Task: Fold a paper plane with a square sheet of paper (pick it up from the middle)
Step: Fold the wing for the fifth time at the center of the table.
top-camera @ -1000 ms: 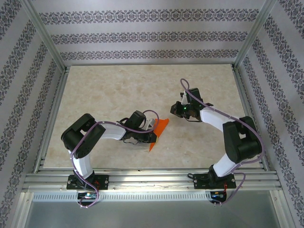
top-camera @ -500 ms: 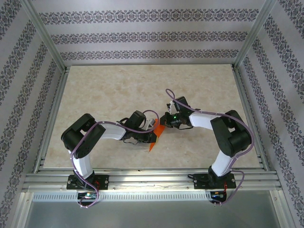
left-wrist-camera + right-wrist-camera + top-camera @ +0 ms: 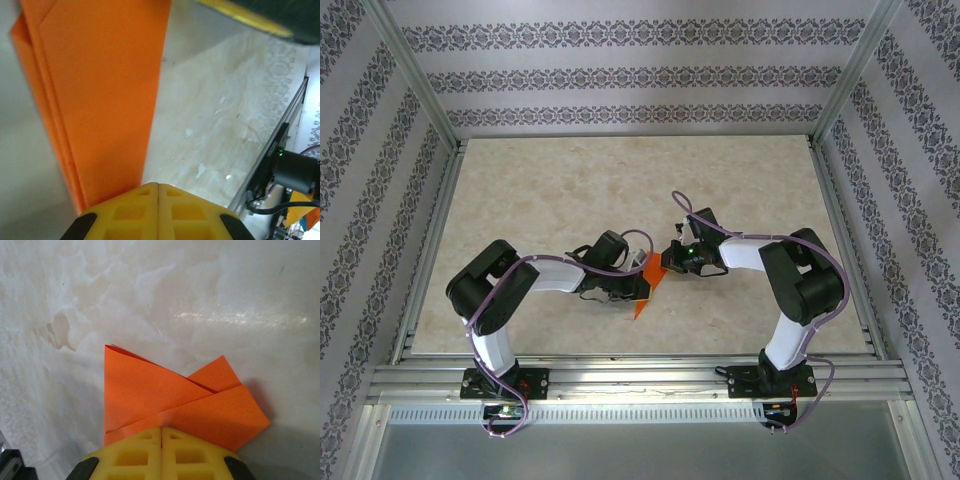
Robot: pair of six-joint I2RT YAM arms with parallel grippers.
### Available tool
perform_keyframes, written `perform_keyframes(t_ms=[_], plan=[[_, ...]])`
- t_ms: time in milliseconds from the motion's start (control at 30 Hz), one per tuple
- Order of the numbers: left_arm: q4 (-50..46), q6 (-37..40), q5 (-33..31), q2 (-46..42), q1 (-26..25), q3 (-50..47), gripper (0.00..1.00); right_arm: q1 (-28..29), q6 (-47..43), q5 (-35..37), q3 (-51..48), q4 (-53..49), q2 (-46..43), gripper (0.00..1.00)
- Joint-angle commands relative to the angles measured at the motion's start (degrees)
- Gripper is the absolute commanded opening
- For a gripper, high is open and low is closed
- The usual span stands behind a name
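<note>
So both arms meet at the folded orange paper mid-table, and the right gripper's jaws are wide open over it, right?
Not open: the right wrist view shows the right gripper shut, its tips at the edge of the folded orange paper. The rest holds.

Lab test cell — aluminium frame point(image 3: 640, 378), patterned walls point(image 3: 640, 80), marbled tabletop point(image 3: 550, 190).

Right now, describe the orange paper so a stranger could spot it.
On the beige marbled table, look near the middle. Between the left gripper and right gripper lies the orange paper: folded, bright, thin and flat where both are bulky.
</note>
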Motion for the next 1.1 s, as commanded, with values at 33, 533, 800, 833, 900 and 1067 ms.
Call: perform_keyframes(t_ms=[33,533,800,833,900,1067], plan=[[-3.46,-2.58,-0.07,0.82,0.42,5.82,0.13,-0.13,0.5,3.69,-1.83,-1.91,2.28,0.06],[-10.35,-2.55,-6.06,6.63,0.42,7.24,0.14,0.37,0.92,3.93,-1.66,-2.29,1.87,0.06],[-9.57,-0.97,-1.18,1.65,0.42,0.29,0.2,0.47,-0.31,5.93,-1.26,-4.3,3.31,0.02],[-10.36,-0.36,-1.12,0.83,0.42,-0.3,0.2,0.49,-0.35,6.26,-1.46,-4.38,3.14,0.02],[-11.42,0.53,-1.41,-1.02,0.42,-1.71,0.2,0.49,-0.35,6.66,-1.83,-4.57,2.75,0.02],[-13.86,2.49,-1.19,-3.92,0.39,-4.52,0.2,0.5,0.08,6.9,-2.02,-4.41,2.66,0.02]])
